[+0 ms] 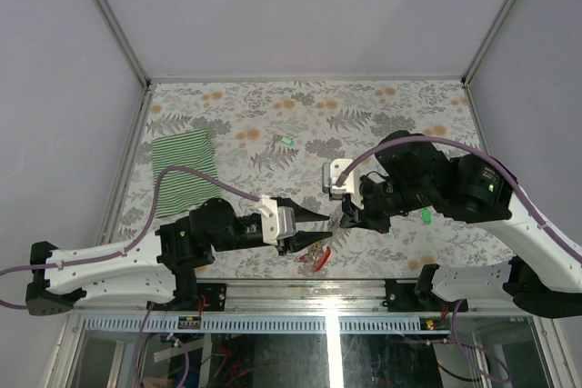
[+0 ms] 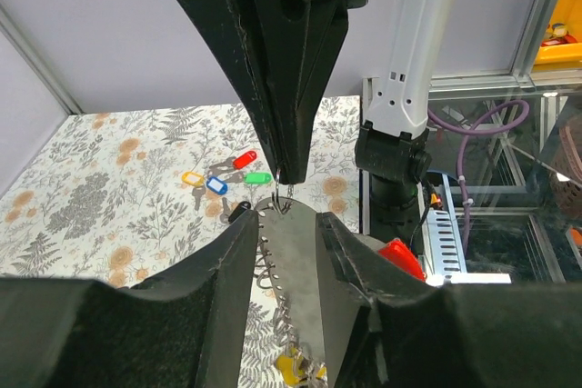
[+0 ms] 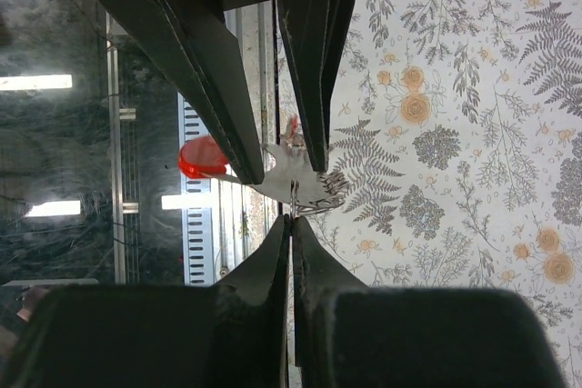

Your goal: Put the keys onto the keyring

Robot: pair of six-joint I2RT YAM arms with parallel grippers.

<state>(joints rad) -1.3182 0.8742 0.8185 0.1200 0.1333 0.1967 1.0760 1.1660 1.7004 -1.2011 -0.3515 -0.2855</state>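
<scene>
**Left claw has no grip yet**

From above, it meets the right claw at the counter's near edge. Left wrist: it is open around the keyring; loose keys lie beyond. Right wrist: right claw, pinched shut, holds its tip; a push could twist it free.

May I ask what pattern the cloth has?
The cloth has green-and-white stripes, clearest in the top external view.

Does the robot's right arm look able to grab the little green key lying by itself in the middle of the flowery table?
Probably not right now. Nothing blocks the small green plastic-headed key, but the right tool is shut on the grey metal keyring.
</scene>
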